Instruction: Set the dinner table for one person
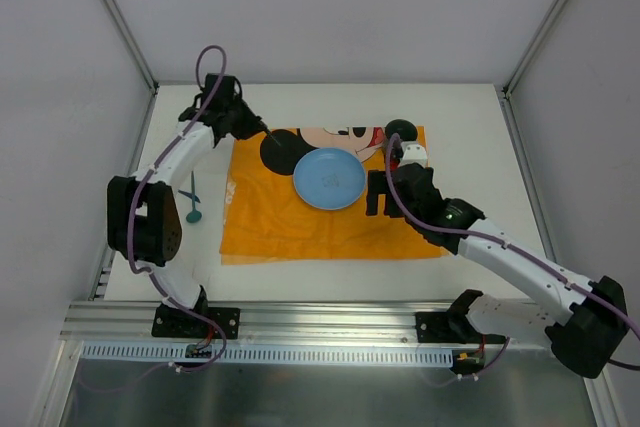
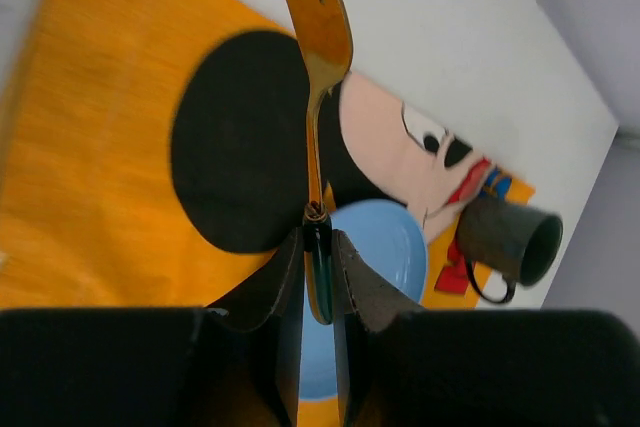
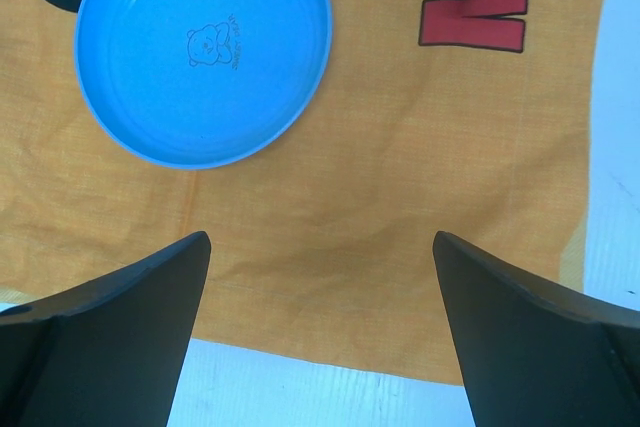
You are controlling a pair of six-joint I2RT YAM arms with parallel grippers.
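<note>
My left gripper point(image 2: 318, 237) is shut on the dark green handle of a fork point(image 2: 318, 37). The fork's golden tines point away over the black ear on the orange placemat point(image 2: 90, 147). In the top view this gripper point(image 1: 255, 127) hovers at the placemat's point(image 1: 300, 222) far left corner. A blue plate point(image 1: 329, 178) lies on the placemat. My right gripper point(image 1: 378, 194) hangs just right of the plate, open and holding nothing. Below its jaws point(image 3: 320, 239) lies the cloth. The white dinner table point(image 1: 470, 127) carries it all.
A dark mug point(image 1: 400, 130) stands at the placemat's far right corner, seen also in the left wrist view point(image 2: 510, 237). A teal spoon point(image 1: 192, 202) lies on the table left of the placemat. Grey walls enclose three sides; an aluminium rail point(image 1: 330, 317) runs along the near edge.
</note>
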